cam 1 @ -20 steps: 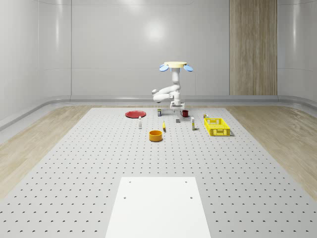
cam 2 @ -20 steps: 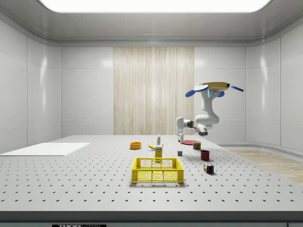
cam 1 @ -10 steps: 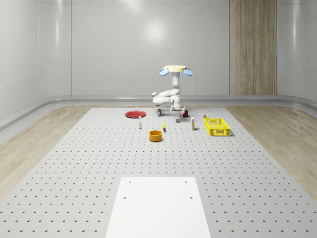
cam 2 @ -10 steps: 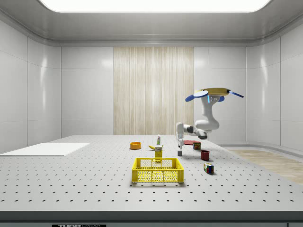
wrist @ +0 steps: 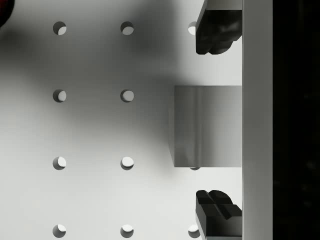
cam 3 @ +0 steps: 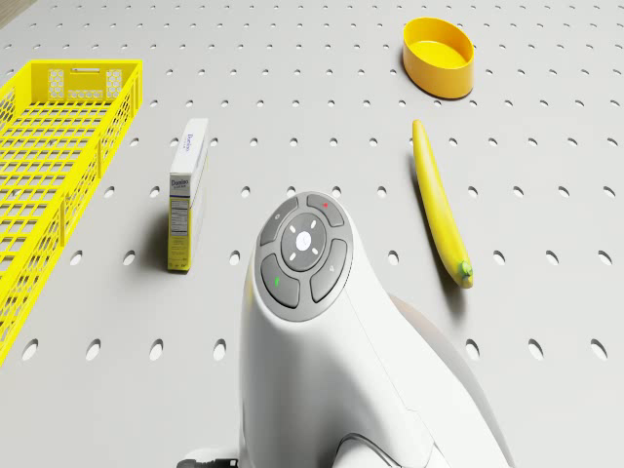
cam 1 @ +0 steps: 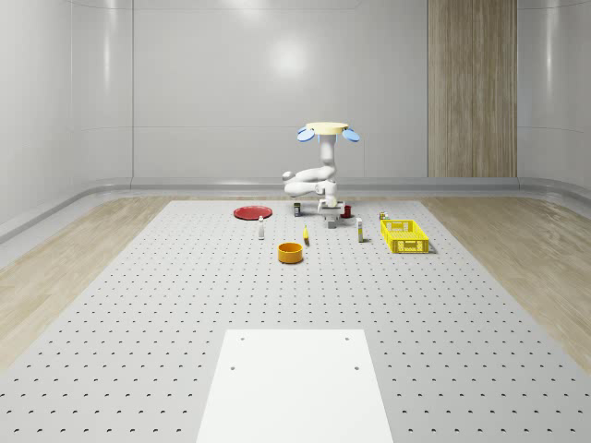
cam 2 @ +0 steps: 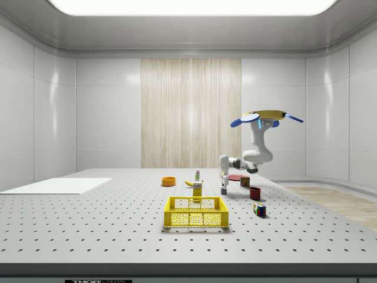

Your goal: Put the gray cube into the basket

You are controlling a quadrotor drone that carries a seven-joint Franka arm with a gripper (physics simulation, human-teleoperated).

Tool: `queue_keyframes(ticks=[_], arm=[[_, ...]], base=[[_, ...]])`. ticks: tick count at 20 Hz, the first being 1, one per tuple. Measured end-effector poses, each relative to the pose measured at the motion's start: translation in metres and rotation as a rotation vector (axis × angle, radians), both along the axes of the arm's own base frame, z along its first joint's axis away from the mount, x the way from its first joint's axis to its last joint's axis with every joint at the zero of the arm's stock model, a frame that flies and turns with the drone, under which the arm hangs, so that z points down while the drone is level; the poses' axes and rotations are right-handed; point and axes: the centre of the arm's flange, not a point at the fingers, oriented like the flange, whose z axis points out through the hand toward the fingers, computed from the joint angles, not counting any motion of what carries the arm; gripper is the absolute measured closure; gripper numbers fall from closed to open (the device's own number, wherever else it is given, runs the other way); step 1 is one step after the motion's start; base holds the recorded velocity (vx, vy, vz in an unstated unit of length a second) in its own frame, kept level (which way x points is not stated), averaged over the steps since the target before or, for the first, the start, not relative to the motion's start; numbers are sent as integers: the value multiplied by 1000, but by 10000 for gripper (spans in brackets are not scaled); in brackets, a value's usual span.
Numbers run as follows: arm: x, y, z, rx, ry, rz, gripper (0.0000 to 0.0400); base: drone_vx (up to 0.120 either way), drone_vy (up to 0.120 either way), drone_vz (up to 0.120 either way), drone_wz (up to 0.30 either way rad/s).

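Lowered since a second ago: the drone (cam 2: 266, 115), its flat yellow body and blue rotors now nearer the perforated table (cam 1: 138, 305), and the gripper (wrist: 217, 120) with it; over the last half-second almost nothing shifts.

Drone: hovers right of centre in the side view, above the far clutter, touching nothing. Glossy white jointed arm (cam 2: 250, 159) folds down and toward that frame's left.

Gripper: hangs directly over the small matt gray cube (wrist: 207, 126). Two black ribbed fingertips (wrist: 215, 32) stand spread, one on either side of the cube with clear gaps, nothing pinched. My judgement: positioned to straddle the block before closing.

Gray cube: sits flat on the table at mid-right of the wrist view, square-edged, smooth-faced. In the side view it lies just under the gripper (cam 2: 224, 183) at (cam 2: 224, 191), well apart from the basket.

Yellow plastic mesh basket (cam 2: 196, 211): rectangular, open-topped, lattice walls, lower centre of the side view.

Other items, drone view: upright white carton box (cam 3: 186, 195) left of centre; long yellow banana (cam 3: 441, 205) right of centre; round yellow bowl (cam 3: 440, 57) at upper right. Side view: dark red mug (cam 2: 255, 193), multicoloured puzzle cube (cam 2: 259, 209).
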Motion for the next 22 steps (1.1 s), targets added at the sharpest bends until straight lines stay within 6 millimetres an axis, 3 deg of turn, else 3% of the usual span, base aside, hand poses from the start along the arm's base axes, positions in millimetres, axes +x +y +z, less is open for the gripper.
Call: queue_keyframes(ticks=[10,22], arm=[[15,-1,14,0,0,0,0],[14,5,24,0,0,0,0]], base=[[0,0,0,0],[0,0,0,0]])
